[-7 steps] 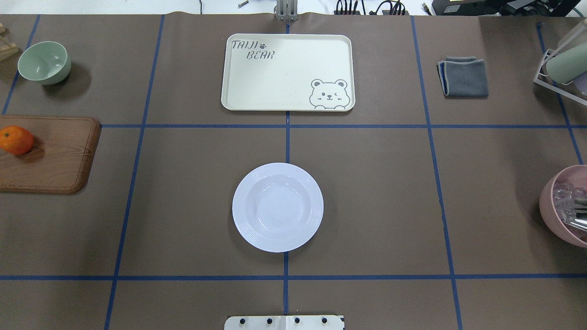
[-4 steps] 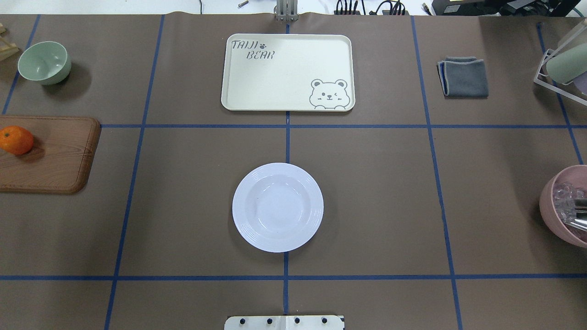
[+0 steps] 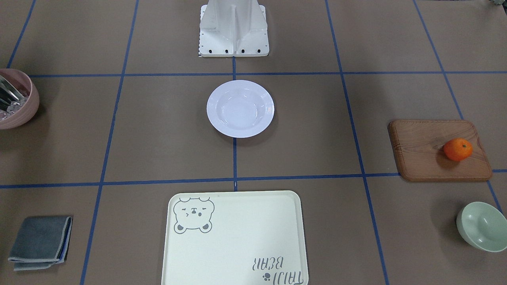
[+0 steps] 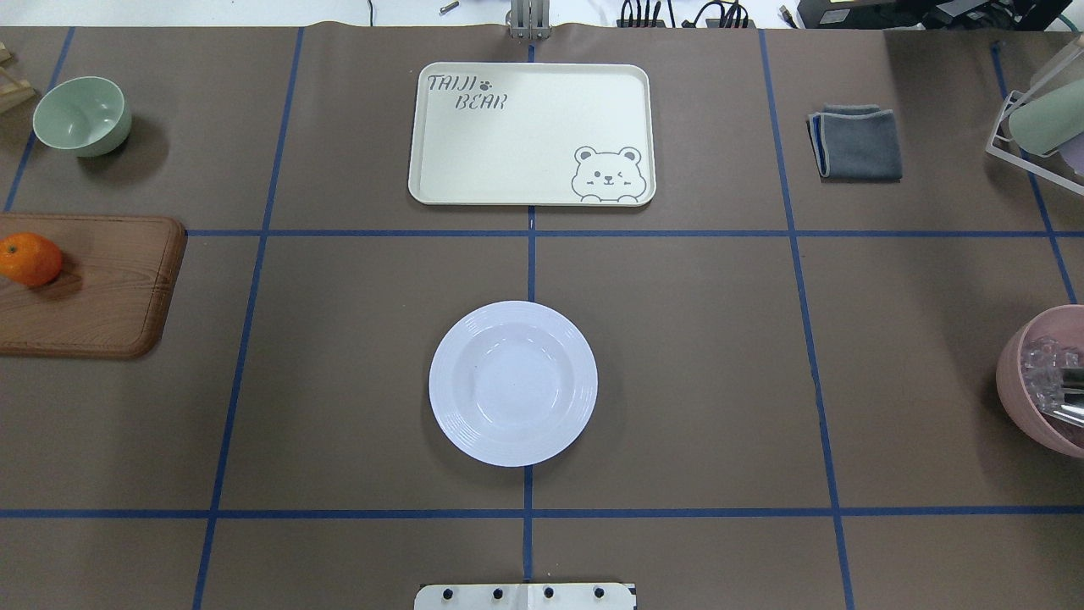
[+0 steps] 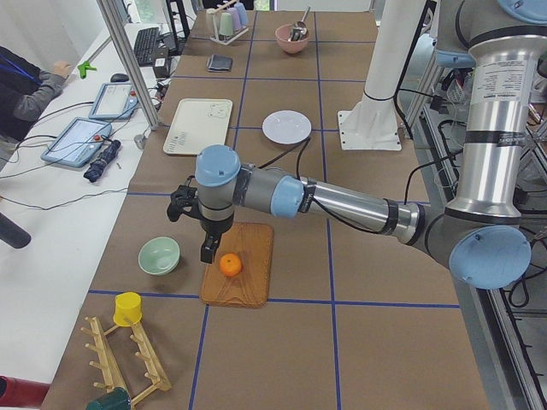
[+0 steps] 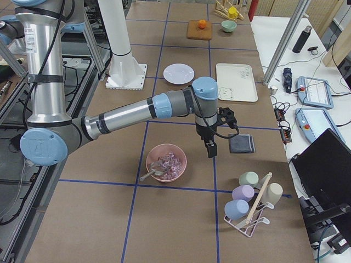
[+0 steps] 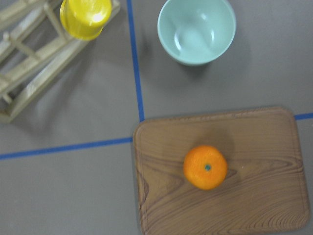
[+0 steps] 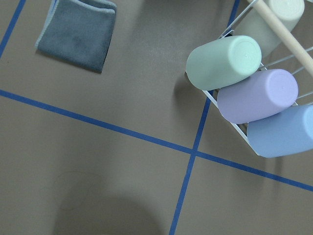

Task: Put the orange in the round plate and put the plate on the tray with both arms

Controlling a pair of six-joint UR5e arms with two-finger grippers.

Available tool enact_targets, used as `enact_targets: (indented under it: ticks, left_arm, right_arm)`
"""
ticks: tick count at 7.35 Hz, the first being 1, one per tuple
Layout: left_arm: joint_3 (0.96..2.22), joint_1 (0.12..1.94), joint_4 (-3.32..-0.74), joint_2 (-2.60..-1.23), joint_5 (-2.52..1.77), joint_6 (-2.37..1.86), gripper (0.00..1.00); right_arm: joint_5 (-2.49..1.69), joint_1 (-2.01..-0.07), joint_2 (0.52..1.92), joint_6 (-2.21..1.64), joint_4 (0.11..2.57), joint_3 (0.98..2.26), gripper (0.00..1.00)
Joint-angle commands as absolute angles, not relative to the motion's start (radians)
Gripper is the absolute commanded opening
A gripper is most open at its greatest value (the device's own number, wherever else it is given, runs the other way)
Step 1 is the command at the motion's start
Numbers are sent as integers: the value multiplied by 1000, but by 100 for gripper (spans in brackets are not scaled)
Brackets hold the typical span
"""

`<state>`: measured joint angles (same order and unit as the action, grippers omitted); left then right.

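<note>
**L gripper (image 5: pixel 208 249) over wooden board (image 4: pixel 110 288), orange (image 4: pixel 30 258) on it**

Far ctr: the tray (image 4: pixel 532 134). Table ctr: the round plate (image 4: pixel 449 383), apart from tray. The orange sits on the board, L side, well below the L gripper's tips and not touching them. R gripper (image 6: pixel 211 148) hangs near grey cloth (image 6: pixel 242 144). Jaws, both: can't tell if released or clenched.

Brown table (image 4: pixel 720 356), gridded with blue tape lines (image 4: pixel 531 263).
Near the black left gripper (image 5: pixel 206 254): the orange (image 7: pixel 205 167), vivid orange with a dark stem dot, on a brown wood-grained board (image 7: pixel 254 205); a pale green bowl (image 7: pixel 196 30). Near the black right gripper (image 6: pixel 211 152): a pink bowl (image 4: pixel 1016 385), a grey cloth (image 8: pixel 78 34). The round plate (image 4: pixel 512 385) glossy white, the tray (image 4: pixel 525 135) cream (grey bear face, grey lettering).
</note>
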<state>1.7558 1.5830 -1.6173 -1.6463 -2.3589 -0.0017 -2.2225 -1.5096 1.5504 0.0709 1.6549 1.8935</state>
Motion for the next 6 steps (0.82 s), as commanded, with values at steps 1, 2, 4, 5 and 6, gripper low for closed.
enact_targets:
  ticks: [1,2,4,5,6]
  left_arm:
    - [1732,1583,-1719,-1658,-2361,14,100]
    - [1698,1583,-1821,-1648,-2361,9,100]
    - [1675,1534,-1897,-1637,-2359,2,100]
    - [1668,1478,-1914,-1625,-2358,-5,99]
    - [1622,1454,-1931,-1626,-2350,-24,99]
  right_arm:
    - [-2220,-1511,1536,43,1612,1856,100]
    - [-2226,-1511,1528,40,1580,1855,100]
    - [-2253,-1508,1539,12,1531,1855,100]
    - [-2293,-1493,1539,-96,1526,1855,100]
    - [-2295,-1438,1536,-239,1514,1870,100]
